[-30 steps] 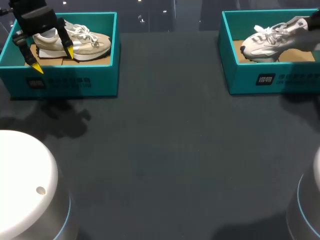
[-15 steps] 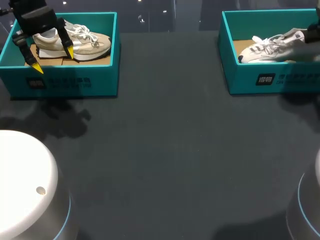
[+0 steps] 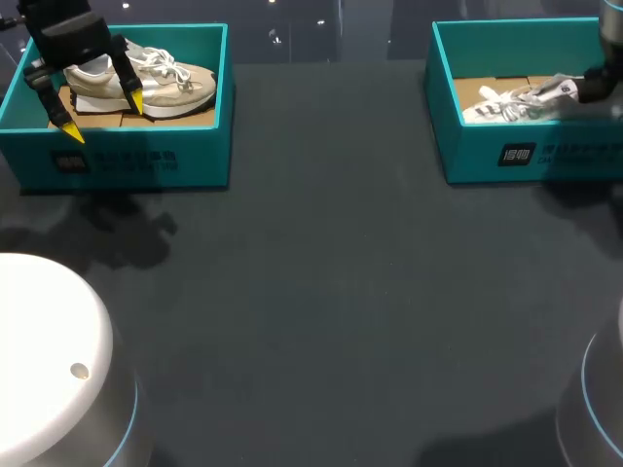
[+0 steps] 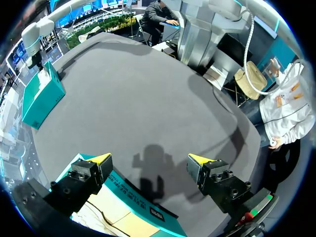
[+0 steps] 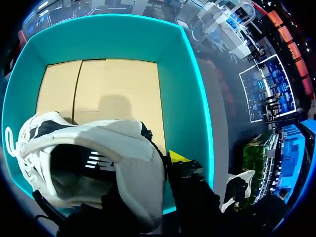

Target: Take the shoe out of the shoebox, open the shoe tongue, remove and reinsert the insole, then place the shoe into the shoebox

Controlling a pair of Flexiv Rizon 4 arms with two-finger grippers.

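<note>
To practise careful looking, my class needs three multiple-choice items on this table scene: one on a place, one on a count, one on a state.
1. Where is the beige shoe?
A on the bare table
B in the left shoebox
C held in the air

2. How many shoeboxes stand on the table?
A one
B two
C three

3. How are the fingers of the left gripper?
A open, holding nothing
B shut on a shoe
C shut on an insole

Key:
1. B, the shoe lies within the teal walls.
2. B, there is the left shoebox and the right shoebox, which holds the white shoe.
3. A, the yellow tips stand apart with nothing between them.
</note>
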